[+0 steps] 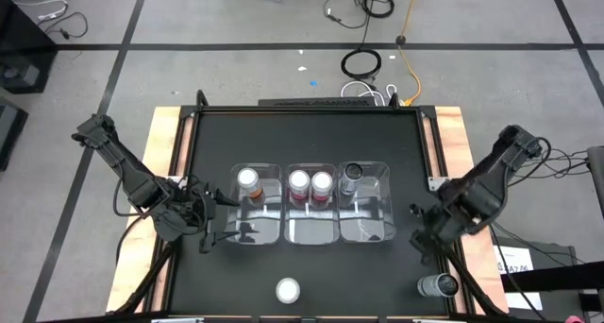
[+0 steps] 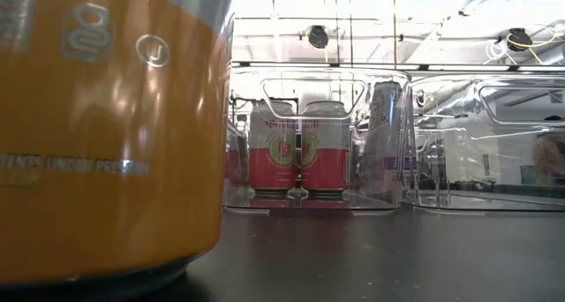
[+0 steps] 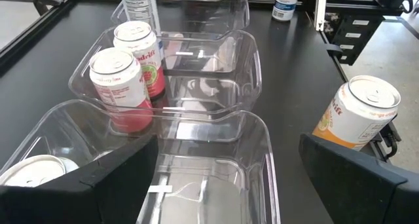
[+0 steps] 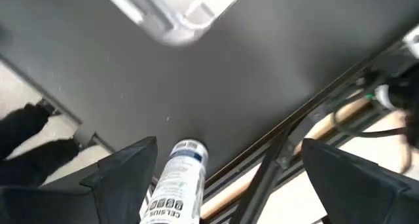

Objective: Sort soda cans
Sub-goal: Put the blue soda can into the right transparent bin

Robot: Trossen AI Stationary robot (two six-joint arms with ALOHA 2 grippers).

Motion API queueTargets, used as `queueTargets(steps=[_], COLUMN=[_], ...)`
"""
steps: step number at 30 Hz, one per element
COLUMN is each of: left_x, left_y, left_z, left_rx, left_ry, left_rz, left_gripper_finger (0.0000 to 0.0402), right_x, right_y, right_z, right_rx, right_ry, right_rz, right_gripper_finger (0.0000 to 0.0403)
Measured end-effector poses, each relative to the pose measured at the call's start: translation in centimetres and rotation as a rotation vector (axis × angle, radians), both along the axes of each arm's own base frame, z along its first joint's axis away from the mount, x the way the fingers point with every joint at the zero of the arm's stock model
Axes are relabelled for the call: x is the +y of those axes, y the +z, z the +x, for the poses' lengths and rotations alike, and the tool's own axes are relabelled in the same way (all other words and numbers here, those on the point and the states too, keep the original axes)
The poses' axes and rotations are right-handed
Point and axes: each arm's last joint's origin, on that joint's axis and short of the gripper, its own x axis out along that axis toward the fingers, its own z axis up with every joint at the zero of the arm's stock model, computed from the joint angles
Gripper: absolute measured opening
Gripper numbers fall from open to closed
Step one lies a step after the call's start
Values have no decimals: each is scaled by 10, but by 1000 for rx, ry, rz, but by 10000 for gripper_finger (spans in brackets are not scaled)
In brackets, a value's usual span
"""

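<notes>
A: Where did the cans sit?

B: Three clear bins stood in a row on the black table. The left bin held one orange can at its far end. The middle bin held both red cans, side by side and touching or nearly so, also at the far end. The right bin held one grey can in its far left corner.

A: And the other two?

B: Loose on the table. The second orange can stood upright near the front edge, in front of the gap between the left and middle bins. In the low view it filled the near left of the picture. The second grey can was at the front right corner, just beside the table's edge; whether it stood or lay I could not tell.

A: The left claw?

B: The left claw hovered just beside the left bin's outer wall, near its front end, fingers spread wide, holding nothing. From its wrist view it looked over the left bin toward the red cans, with the loose orange can off to one side.

A: The right one?

B: The right claw was over the table's right side, between the right bin and the loose grey can, near but apart from both. Its fingers stood wide apart and empty. Its wrist view showed that grey can between and beyond the fingers, by the table's edge, with a bin corner farther off.
</notes>
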Motion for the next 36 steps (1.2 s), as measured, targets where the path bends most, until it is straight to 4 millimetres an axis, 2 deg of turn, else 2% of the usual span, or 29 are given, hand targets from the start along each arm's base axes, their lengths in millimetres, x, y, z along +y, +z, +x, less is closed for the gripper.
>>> queueTargets(steps=[12, 19, 29, 36], left_x=[0, 0, 0, 0], left_y=[0, 0, 0, 0], left_z=[0, 0, 0, 0], left_rx=[0, 2, 3, 2], left_ry=[0, 0, 0, 0], left_rz=[-1, 1, 2, 2], left_gripper_finger=[380, 380, 380, 380], right_x=[44, 65, 91, 100], right_y=[-34, -51, -68, -73], right_z=[-24, -36, -37, -37], right_rx=[-18, 61, 89, 91], right_ry=[-24, -31, -21, -11], right_rz=[108, 129, 119, 135], right_gripper_finger=[368, 368, 368, 368])
